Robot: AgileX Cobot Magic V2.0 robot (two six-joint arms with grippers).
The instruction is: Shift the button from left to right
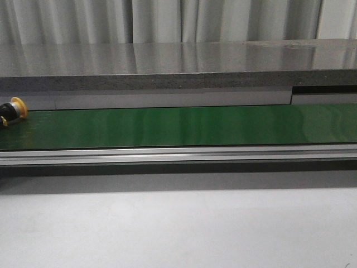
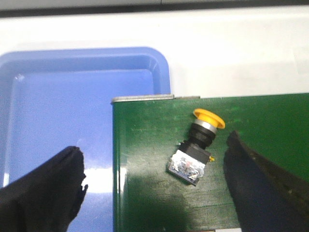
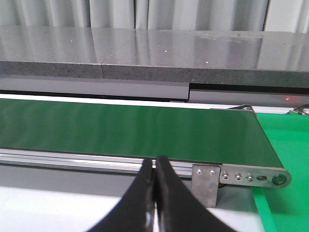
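The button (image 2: 197, 145), yellow mushroom cap on a black blocky body, lies on its side on the green belt (image 2: 159, 203) near the belt's left end. It also shows at the far left edge of the front view, button (image 1: 12, 110). My left gripper (image 2: 154, 169) hangs open above it, nothing held; one finger is over the blue tray, the other beside the button. My right gripper (image 3: 155, 166) is shut and empty in front of the belt's right end. Neither arm shows in the front view.
A blue tray (image 2: 159, 65) sits just off the belt's left end. The belt (image 1: 184, 125) runs across the front view with an aluminium rail (image 1: 178, 154) along its near side and a grey stone ledge (image 1: 167, 67) behind. A green surface (image 3: 285, 145) lies past the belt's right end.
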